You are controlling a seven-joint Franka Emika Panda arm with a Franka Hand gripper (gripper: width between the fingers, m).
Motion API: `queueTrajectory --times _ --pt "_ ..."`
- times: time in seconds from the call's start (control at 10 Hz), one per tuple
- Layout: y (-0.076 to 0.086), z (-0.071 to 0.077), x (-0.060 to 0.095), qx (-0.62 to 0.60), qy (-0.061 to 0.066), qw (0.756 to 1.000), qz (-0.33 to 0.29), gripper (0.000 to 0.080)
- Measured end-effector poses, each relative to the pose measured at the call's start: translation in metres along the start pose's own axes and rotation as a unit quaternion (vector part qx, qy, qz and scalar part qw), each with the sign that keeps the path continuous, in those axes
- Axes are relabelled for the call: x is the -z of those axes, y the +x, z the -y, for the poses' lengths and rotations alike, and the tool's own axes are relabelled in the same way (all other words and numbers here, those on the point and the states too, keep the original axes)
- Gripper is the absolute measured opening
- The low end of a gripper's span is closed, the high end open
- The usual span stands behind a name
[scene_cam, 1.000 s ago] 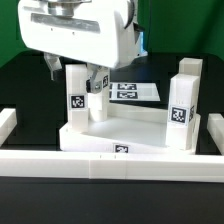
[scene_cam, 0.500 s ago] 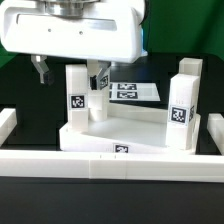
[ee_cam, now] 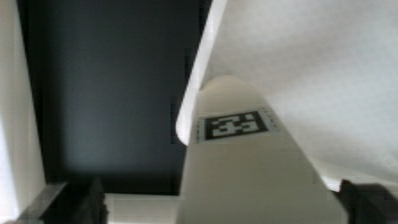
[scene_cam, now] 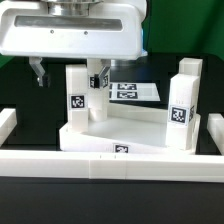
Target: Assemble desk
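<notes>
A white square tray-like tabletop (scene_cam: 125, 138) with a raised rim lies flat on a black surface. Four white block legs stand upright in its corners, two (scene_cam: 77, 92) at the exterior view's left, two (scene_cam: 182, 105) at its right, each bearing a black-and-white tag.

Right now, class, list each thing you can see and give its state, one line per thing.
Gripper: open, jaws either side of a left leg's top, grip not closed.
Left legs: upright in the tabletop's corners.
Right legs: upright at the tabletop's right side.
Tabletop: flat on the table, rim up.
Marker board: flat behind the tabletop.
Border rail: lying along the front.
</notes>
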State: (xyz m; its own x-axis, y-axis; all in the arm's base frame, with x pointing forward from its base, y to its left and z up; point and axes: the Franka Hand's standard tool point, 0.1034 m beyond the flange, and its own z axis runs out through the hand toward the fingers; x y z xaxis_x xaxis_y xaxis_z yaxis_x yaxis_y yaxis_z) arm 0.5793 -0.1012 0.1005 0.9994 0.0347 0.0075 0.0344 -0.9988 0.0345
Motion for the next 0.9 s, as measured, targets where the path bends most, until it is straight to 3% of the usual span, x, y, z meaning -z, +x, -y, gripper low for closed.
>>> queueTrajectory --times 0.2,0.5,0.6,0.7,0.8,0.9 --pt "0.0009 0.0037 0.0001 0.066 -0.007 0.998 0.003 0.0649" --pt "0.001 0.004 0.0003 0.066 -0.007 0.998 0.003 0.0623" --pt "0.0008 0.0035 0.0001 0.066 -0.007 0.998 0.003 0.0434" --pt "0.0008 0.0034 0.0001 0.066 -0.007 0.998 0.003 0.0434" --pt "0.0007 0.0033 0.0001 0.06 -0.006 0.998 0.003 0.029" --pt "0.0004 0.0032 0.0 0.056 -0.006 0.998 0.004 0.029"
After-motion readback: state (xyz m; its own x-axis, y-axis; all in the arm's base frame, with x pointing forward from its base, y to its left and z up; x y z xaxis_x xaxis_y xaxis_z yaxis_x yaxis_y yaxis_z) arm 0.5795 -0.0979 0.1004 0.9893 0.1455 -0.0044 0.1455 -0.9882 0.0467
